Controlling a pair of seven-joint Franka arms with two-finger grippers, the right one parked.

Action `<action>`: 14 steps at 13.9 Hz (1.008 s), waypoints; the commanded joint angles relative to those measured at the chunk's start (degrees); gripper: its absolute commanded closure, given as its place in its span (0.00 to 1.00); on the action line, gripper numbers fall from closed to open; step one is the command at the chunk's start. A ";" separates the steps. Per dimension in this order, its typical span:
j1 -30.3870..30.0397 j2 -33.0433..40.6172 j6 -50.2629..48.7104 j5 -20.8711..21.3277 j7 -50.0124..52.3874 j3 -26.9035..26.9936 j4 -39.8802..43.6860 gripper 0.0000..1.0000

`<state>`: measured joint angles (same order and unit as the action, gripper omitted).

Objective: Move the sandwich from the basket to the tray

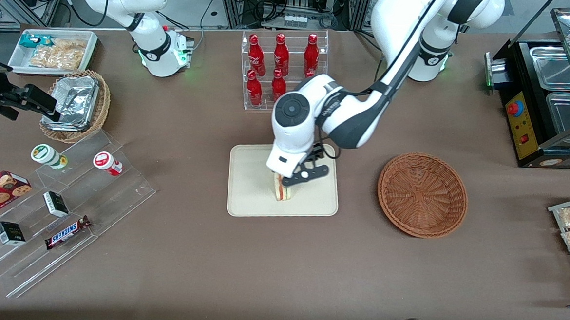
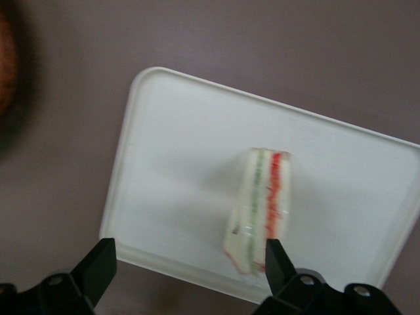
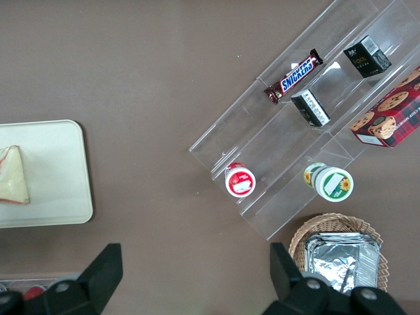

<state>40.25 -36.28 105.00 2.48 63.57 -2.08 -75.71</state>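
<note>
On the brown desk (image 1: 269,266), toward the parked arm's end, a clear stepped display (image 1: 62,216) carries a Snickers bar (image 1: 68,232), small black boxes and two round tubs. Near the middle lies the cream tray (image 1: 252,187), and the sandwich (image 1: 284,191) stands on its edge on the tray's surface, filling stripes of red, yellow and green showing. Directly above it hangs the left arm's claw (image 1: 291,177), fingers (image 2: 279,262) spread wide, both tips well above the bread, pinching nothing. Farther from the front camera than the tray, a clear rack holds red bottles (image 1: 280,64). Toward the working arm's end sits the reddish-brown wicker basket (image 1: 422,194), with nothing inside.
</note>
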 commanded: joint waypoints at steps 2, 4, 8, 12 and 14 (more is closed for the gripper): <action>-1.30 2.27 -3.05 -0.02 -0.02 3.40 -3.47 0.00; -2.80 3.23 -3.13 0.16 -2.29 3.40 -4.97 0.00; -6.57 7.88 -3.48 -0.45 -9.23 3.32 -8.84 0.00; -11.14 12.97 -5.32 -0.46 -16.62 3.40 -13.84 0.00; -13.16 16.22 -6.38 -0.55 -20.05 3.32 -16.39 0.00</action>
<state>28.78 -25.25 99.17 2.44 46.79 1.56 -87.13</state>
